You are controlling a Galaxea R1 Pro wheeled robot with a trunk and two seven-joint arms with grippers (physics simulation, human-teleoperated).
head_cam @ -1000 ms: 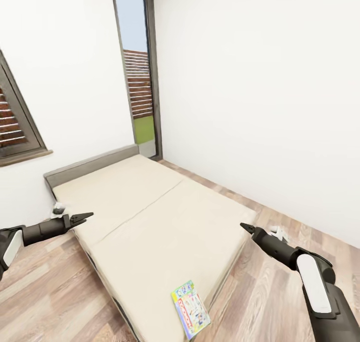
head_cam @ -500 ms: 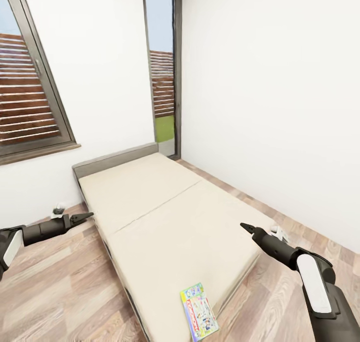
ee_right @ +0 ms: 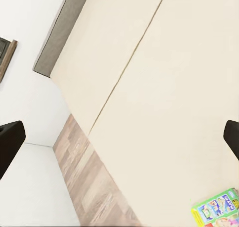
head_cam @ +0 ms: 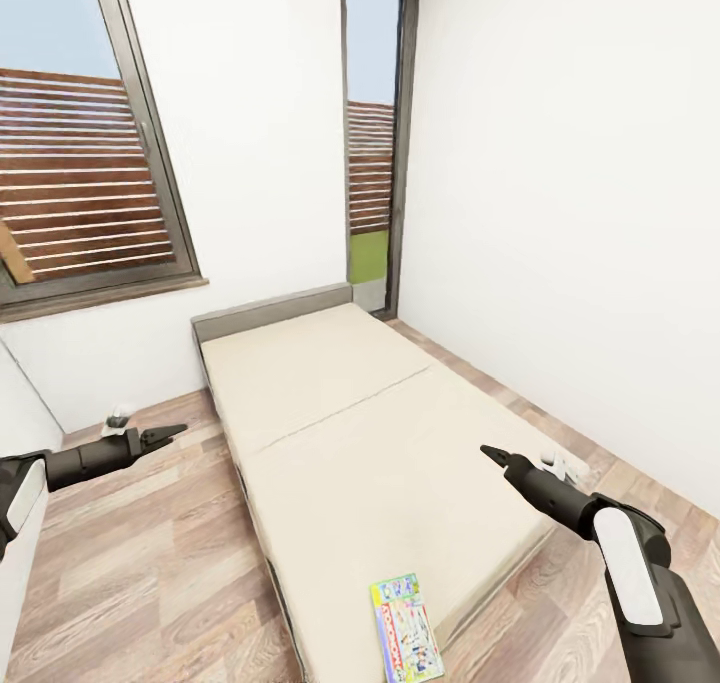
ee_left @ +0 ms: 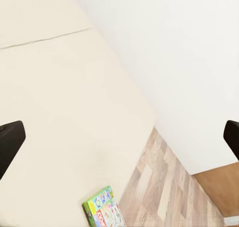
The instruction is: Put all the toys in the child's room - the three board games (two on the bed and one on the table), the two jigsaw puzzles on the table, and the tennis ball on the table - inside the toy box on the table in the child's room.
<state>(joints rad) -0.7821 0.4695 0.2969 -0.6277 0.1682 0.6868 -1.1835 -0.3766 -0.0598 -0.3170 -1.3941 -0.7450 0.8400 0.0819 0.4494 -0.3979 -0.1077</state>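
One board game (head_cam: 406,628), a flat green-pink box, lies on the near corner of the beige bed (head_cam: 340,413). It also shows in the left wrist view as the same box (ee_left: 104,210) and at the edge of the right wrist view (ee_right: 219,208). My left gripper (head_cam: 168,430) hovers over the wood floor left of the bed, open and empty. My right gripper (head_cam: 493,453) hangs above the bed's right side, also open with nothing in it. The table, toy box, jigsaw puzzles and tennis ball are out of view.
The bed has a grey headboard (head_cam: 270,313) against the far white wall. A large window (head_cam: 90,193) and a narrow glass door (head_cam: 372,153) are behind it. Wood-plank floor (head_cam: 150,553) runs on both sides of the bed. A white surface edge (head_cam: 15,573) sits at far left.
The whole picture has shifted right, so the camera has turned left: more window shows. Both arms hold the same pose in the view. The board game has not moved on the bed.
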